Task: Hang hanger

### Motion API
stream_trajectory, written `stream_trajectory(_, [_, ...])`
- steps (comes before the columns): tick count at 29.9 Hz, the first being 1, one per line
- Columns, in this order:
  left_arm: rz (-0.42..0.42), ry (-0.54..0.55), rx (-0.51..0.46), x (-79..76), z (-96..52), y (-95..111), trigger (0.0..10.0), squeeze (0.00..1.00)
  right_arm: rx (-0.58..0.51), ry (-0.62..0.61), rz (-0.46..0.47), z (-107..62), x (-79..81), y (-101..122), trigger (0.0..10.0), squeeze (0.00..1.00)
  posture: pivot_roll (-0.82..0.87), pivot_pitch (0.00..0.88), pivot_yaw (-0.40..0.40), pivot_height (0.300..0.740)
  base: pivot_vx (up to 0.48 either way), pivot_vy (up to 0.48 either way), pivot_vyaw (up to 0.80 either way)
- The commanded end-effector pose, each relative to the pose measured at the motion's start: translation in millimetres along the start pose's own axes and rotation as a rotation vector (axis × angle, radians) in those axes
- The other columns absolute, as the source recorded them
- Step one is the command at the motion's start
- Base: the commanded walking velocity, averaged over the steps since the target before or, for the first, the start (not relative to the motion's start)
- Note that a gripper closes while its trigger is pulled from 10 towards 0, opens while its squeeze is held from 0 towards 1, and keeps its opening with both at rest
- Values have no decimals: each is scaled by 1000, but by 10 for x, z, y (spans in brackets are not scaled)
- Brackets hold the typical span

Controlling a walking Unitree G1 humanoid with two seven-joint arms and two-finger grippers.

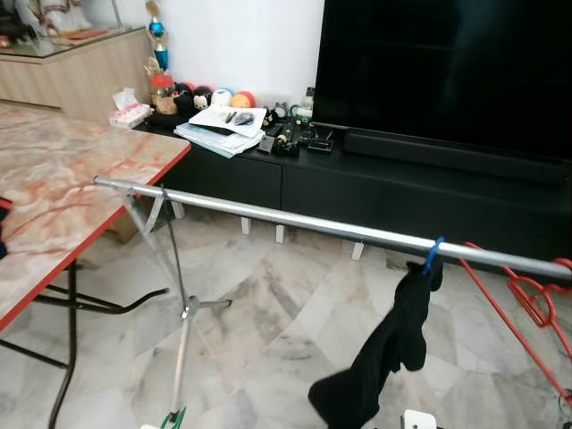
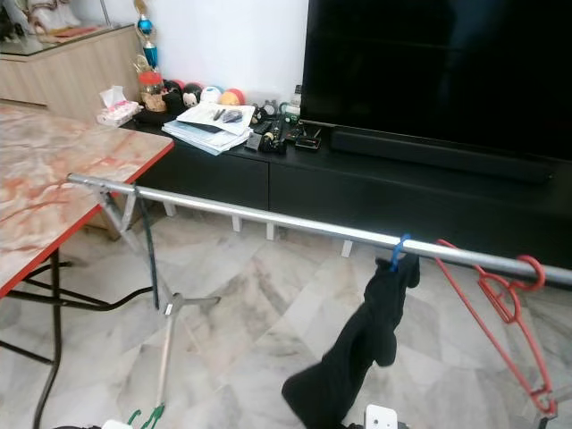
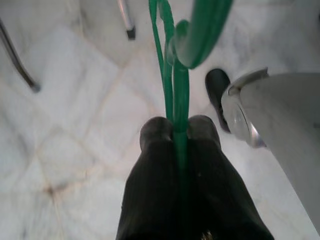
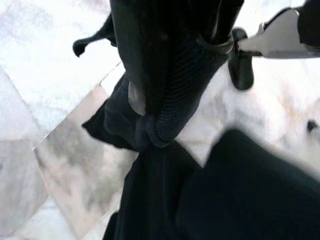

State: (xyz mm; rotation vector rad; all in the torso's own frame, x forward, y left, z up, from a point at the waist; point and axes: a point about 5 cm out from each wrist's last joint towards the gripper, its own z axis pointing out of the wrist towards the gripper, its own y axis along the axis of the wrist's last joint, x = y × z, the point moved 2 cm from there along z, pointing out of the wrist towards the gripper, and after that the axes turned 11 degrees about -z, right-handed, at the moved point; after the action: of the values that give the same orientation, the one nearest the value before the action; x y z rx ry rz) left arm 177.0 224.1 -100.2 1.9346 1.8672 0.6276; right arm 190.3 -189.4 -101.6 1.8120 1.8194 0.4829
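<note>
Left gripper (image 3: 179,131) has its two black fingers (image 3: 155,132) pressed together on the thin stem of a green hanger (image 3: 172,75), pinching it; the hanger's hook curves away toward 12 o'clock of the fingertips, above pale marble floor (image 1: 286,304). In the head views a small part of the green hanger (image 1: 175,418) shows at the lower edge, at about 7 o'clock of the frame, beside the foot of the rack stand. Right gripper (image 4: 150,127) is buried against a dark knitted cloth; whether its fingers are spread or closed cannot be told. A silver rail (image 1: 295,222) runs from 9 o'clock to 3 o'clock across the scene, sloping downward to the robot's right. A black garment (image 1: 384,353) hangs from the rail on a blue hook (image 1: 433,254). A red hanger (image 2: 505,308) hangs on the rail at the far right end, near 3 o'clock. A marble-patterned table with a red edge (image 1: 54,206) stands at 9 o'clock. A black television (image 1: 447,71) sits on a black cabinet (image 1: 375,192) at 1 o'clock, with papers (image 1: 219,130) and small items at 11 o'clock.
</note>
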Motion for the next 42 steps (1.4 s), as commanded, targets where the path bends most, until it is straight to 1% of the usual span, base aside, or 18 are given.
stream_trajectory(1, [-2, 6, 37, 15, -18, -105, 10000, 0, -2, -12, 8, 2, -31, 11, 10000, 0, 117, 0, -10, 740, -311, 0, 0])
stream_trajectory(19, [-7, 8, 40, 9, -15, -106, 10000, 0, -1, -11, 7, 4, -35, 16, 10000, 0, 118, 0, -14, 740, -313, 0, 0])
stream_trajectory(25, [-6, 8, 41, 9, -15, -104, 10000, 0, -12, -8, 0, 9, -30, 47, 10000, 0, 118, 0, -14, 740, -314, 0, -317])
stream_trajectory(38, [0, 9, 41, 11, -14, -103, 10000, 0, -42, 5, 0, 26, 17, 160, 10000, 0, 119, 0, -9, 740, -314, 0, 0])
stream_trajectory(42, [17, 21, 39, 29, -16, -99, 10000, 0, -77, 11, 3, 38, 35, 266, 10000, 0, 118, 0, -1, 740, -64, 0, 0])
